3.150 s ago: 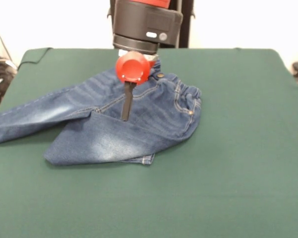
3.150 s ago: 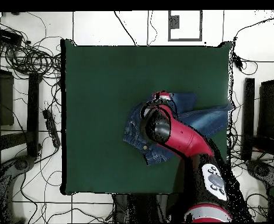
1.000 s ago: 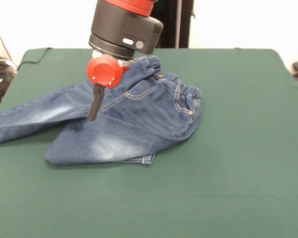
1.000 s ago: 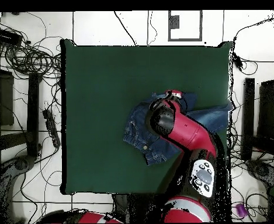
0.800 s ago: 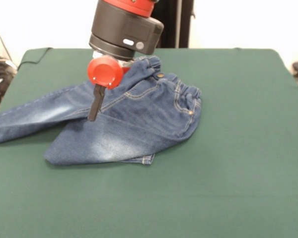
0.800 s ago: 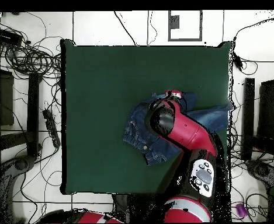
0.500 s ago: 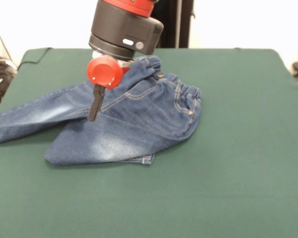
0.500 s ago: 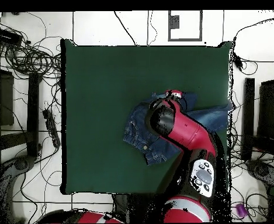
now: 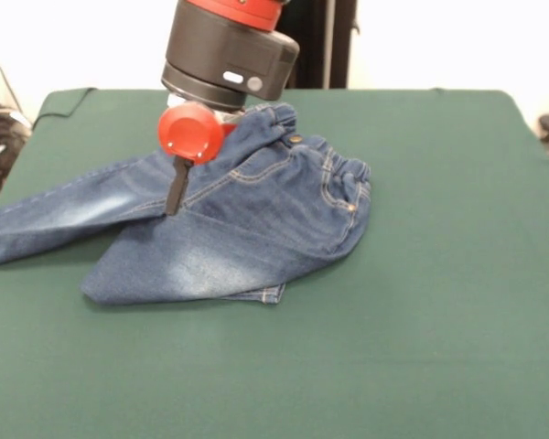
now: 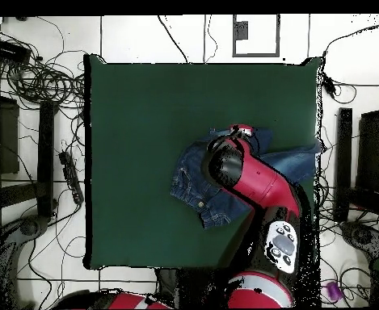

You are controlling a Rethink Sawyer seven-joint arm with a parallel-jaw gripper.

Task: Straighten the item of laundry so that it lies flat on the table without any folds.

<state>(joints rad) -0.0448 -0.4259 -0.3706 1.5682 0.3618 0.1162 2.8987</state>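
- My gripper [image 9: 175,203] hovers above the jeans [image 9: 247,229]; I can't tell its state.
- Denim looks soft, fairly heavy; I'd grab the folded leg's cuff.

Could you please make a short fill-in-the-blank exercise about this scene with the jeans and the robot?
1. The jeans lie on a table covered in dark ____ cloth.
2. In the front view, one leg is folded across the front, so the jeans are not yet ____.
3. In the front view, the other leg reaches the picture's ____ edge.
4. The gripper hangs over the ____.

Missing words: green; flat; left; jeans
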